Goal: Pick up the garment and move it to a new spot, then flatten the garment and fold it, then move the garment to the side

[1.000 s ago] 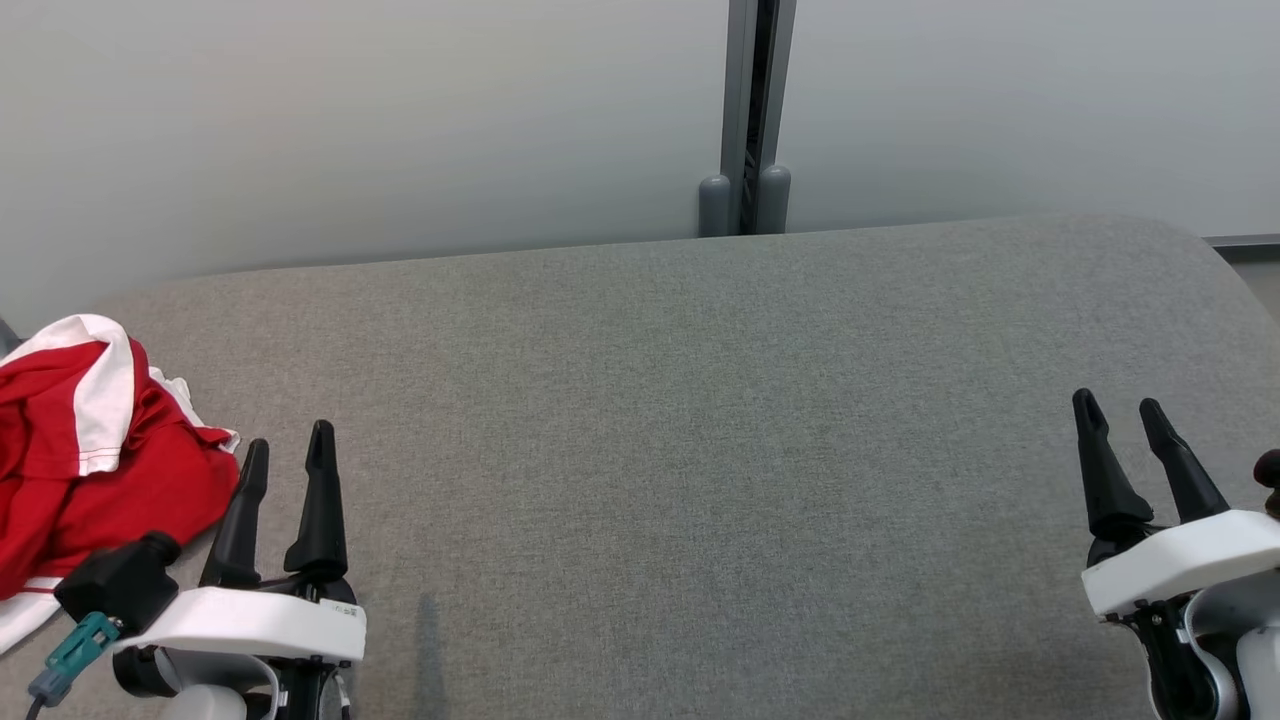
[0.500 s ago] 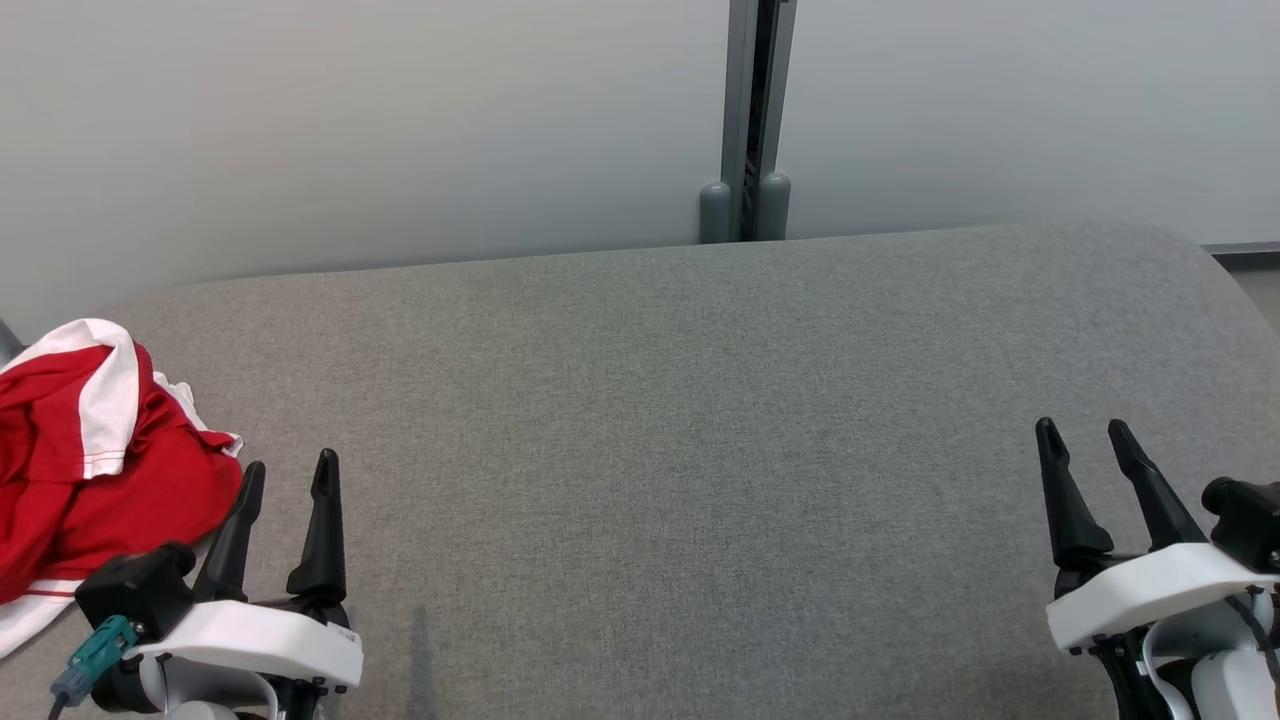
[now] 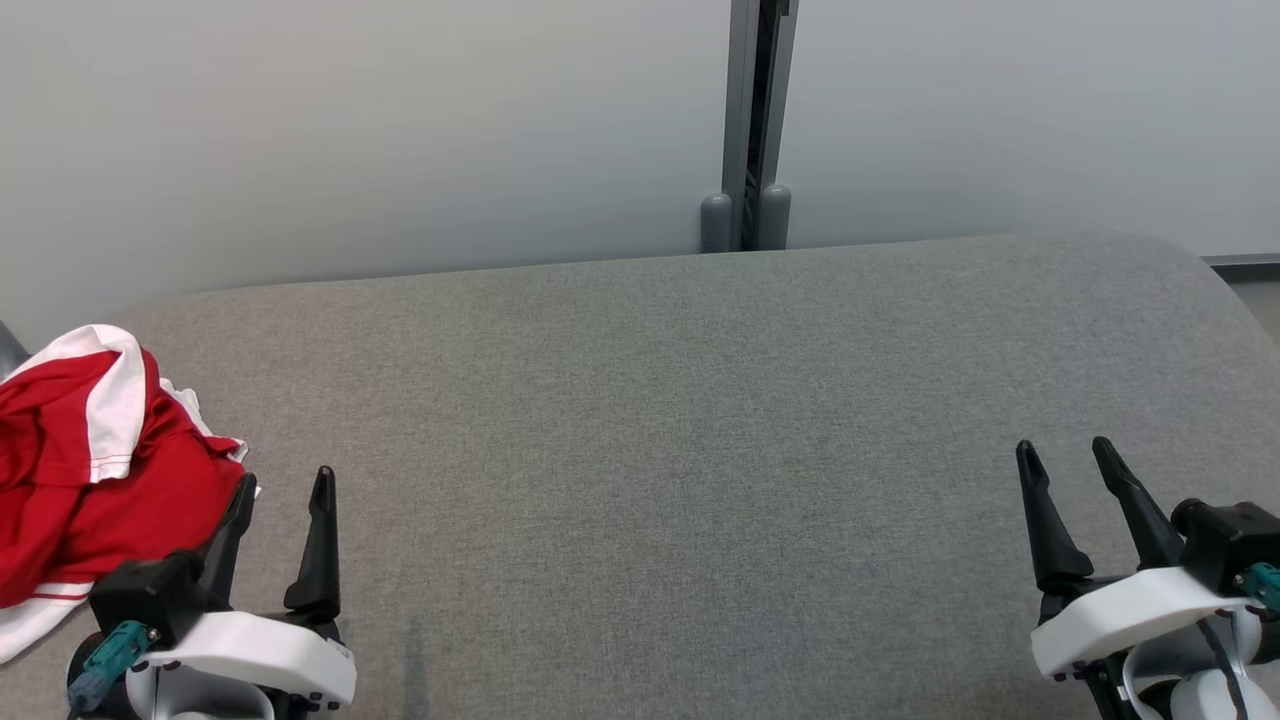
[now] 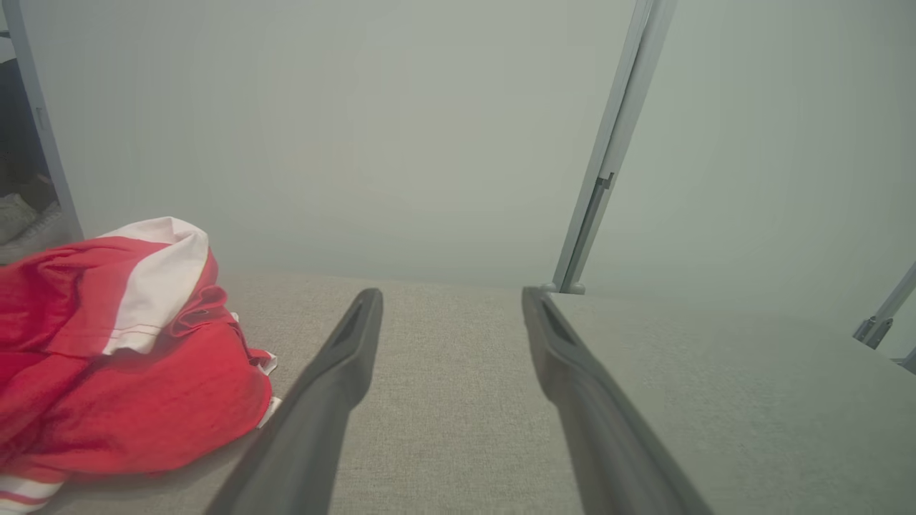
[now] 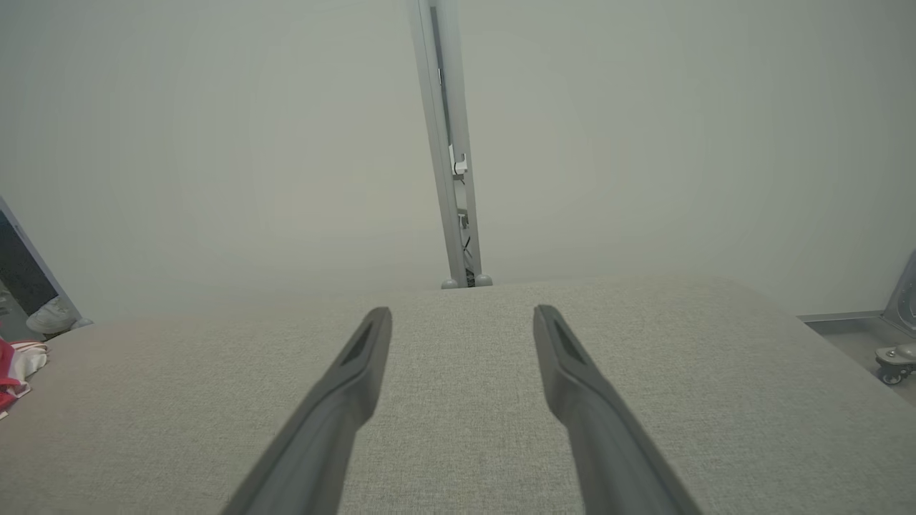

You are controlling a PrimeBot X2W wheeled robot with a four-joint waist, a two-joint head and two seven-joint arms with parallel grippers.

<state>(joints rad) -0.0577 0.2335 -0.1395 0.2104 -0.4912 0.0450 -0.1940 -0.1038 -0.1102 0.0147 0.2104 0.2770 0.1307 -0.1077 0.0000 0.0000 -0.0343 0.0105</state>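
**Poised for the first pick, nothing gripped yet**

Noted the left gripper (image 3: 283, 478) and the right gripper (image 3: 1061, 445) lower in the head view than a second earlier, the right one also nearer the middle; put part of that down to camera motion. Looked over the grey padded table (image 3: 650, 420), mostly bare, backed by a pale wall (image 3: 350, 130) and a grey post (image 3: 745, 120). Found the garment (image 3: 90, 500), red with white trim, crumpled in a heap at the table's far left, not yet lifted or spread. Found the left gripper spread wide and empty, just beside the garment's right edge; could not tell contact between its outer finger (image 3: 235, 530) and the garment. Found the right gripper equally wide, empty, well apart from the garment at the table's right. Judged the pick-up, the first step, barely begun. Judged the next move to call for swinging the left gripper onto a raised fold, closing on it, then carrying it toward the bare middle.
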